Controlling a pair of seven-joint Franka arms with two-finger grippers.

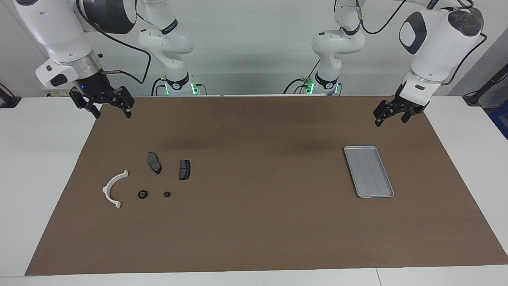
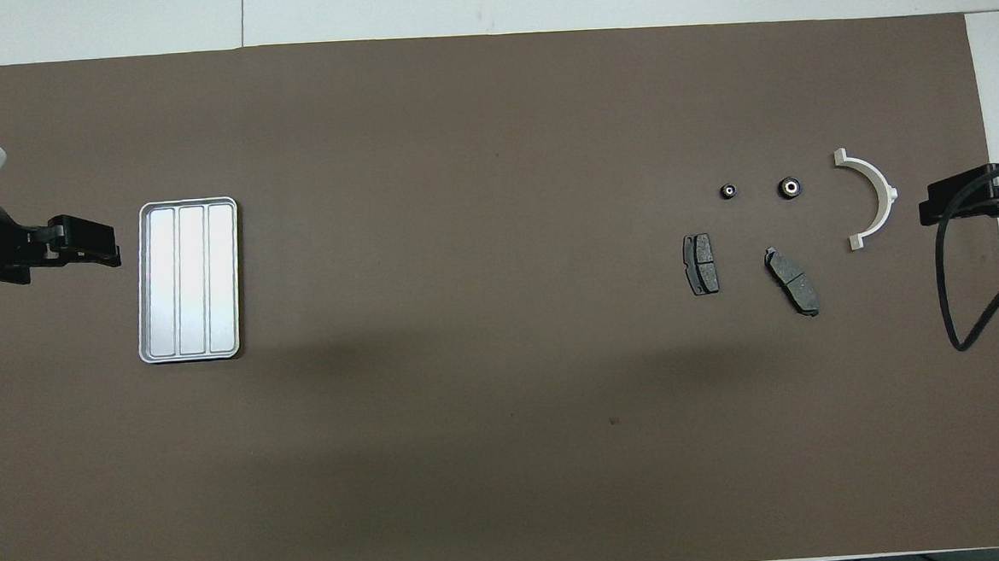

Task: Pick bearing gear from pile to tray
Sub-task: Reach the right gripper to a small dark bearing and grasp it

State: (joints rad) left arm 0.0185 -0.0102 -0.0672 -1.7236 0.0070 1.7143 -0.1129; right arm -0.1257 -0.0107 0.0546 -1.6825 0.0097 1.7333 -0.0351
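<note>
both arms are hanging raised, jaws spread wide and holding nothing. the right gripper (image 1: 112, 109) is hovering over the mat's edge, with the pile (image 1: 152, 180) lying on the bench well apart from its jaws. the tray (image 1: 369, 171) is sitting near, below the left gripper (image 1: 391, 117).

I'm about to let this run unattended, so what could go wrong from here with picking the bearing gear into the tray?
1. Two small black rings, a larger one and a smaller one, lie side by side; the wrong one may get picked.
2. The white curved arc lies beside the larger ring, so an open right hand coming down might nudge it.
3. The tray sits at the left arm's end of the table, so the carry is long or needs a handover to the left hand; a small ring could slip.
</note>
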